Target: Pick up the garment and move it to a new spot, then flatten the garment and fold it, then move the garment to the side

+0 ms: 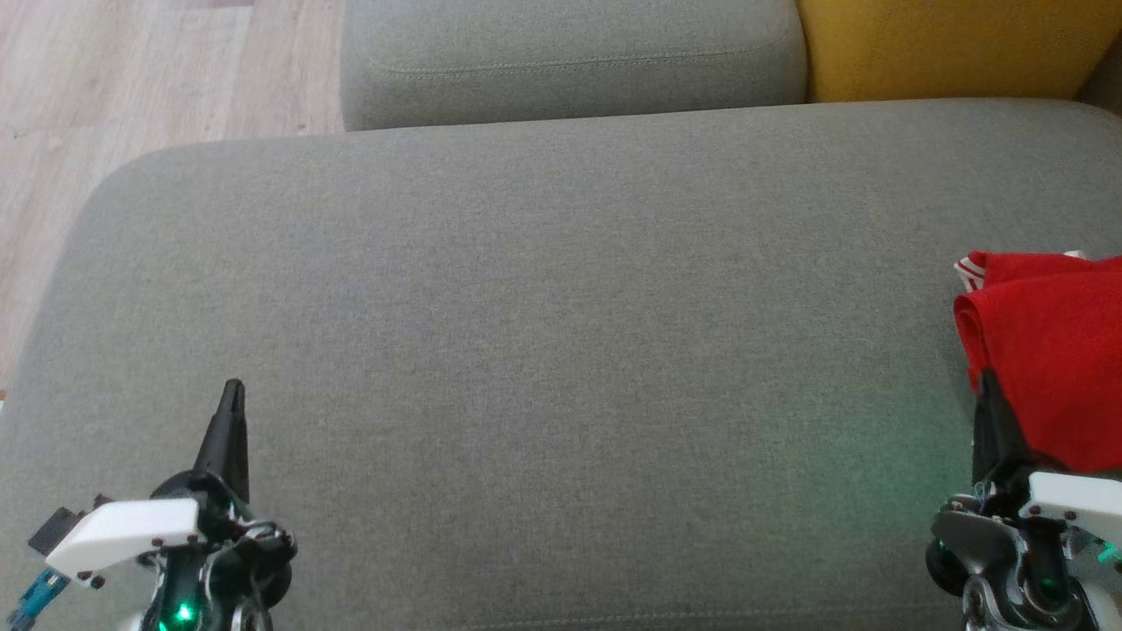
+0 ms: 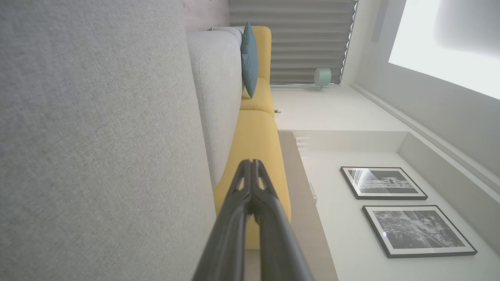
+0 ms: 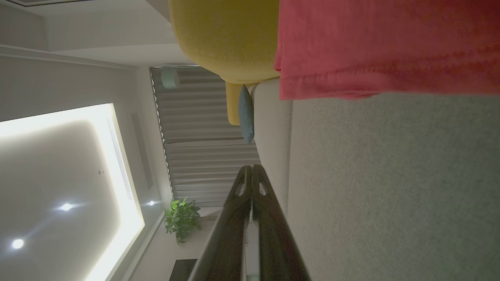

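Note:
The garment [image 1: 1052, 350] is a red cloth with a red-and-white striped edge, lying folded in a flat stack at the far right of the grey sofa seat [image 1: 543, 333]. In the right wrist view the garment [image 3: 390, 47] hangs across the top right. My right gripper [image 1: 989, 386] is shut and empty, its tip just beside the garment's near left edge; whether it touches the cloth I cannot tell. At the lower left my left gripper [image 1: 233, 394] is shut and empty over bare seat. Both wrist views show fingertips pressed together: left gripper [image 2: 250, 162], right gripper [image 3: 252, 168].
A grey back cushion [image 1: 570, 61] and a yellow cushion [image 1: 955, 44] rise behind the seat. Wooden floor [image 1: 131, 96] lies past the seat's left edge. A blue pillow [image 2: 249, 58] stands further along the sofa.

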Robot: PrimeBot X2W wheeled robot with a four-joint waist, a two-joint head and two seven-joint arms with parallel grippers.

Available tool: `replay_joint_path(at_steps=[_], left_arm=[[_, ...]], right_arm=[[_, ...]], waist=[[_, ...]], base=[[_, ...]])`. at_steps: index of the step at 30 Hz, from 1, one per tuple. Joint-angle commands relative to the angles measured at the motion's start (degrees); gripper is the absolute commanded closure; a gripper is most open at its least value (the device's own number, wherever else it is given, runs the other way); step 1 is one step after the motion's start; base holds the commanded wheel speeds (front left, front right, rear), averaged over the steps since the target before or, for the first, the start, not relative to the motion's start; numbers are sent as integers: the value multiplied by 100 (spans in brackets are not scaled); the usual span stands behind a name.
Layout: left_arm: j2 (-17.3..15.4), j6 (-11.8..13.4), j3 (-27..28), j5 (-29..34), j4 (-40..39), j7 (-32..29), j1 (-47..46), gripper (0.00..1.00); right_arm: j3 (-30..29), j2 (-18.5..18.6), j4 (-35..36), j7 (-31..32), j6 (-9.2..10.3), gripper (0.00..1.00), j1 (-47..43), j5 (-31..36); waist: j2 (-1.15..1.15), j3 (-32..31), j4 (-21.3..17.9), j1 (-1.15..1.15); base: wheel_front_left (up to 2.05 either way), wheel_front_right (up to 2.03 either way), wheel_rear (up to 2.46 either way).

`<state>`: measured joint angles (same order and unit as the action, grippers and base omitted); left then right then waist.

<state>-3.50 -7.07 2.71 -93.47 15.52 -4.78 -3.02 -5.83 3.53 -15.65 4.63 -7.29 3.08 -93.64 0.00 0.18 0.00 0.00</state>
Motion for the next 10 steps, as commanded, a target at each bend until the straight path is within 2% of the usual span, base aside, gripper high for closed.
replay_joint_path(at_steps=[1, 10], left_arm=[[-51, -42, 225, 0, -154, -45, -303, 100], [-39, -42, 242, 15, -153, -59, -304, 100]], right_arm=[[112, 66, 173, 40, -20, 100, 294, -3], [93, 52, 172, 56, -20, 100, 296, 13]], waist=[[0, 0, 0, 0], [0, 0, 0, 0]], base=[[0, 0, 0], [0, 0, 0]])
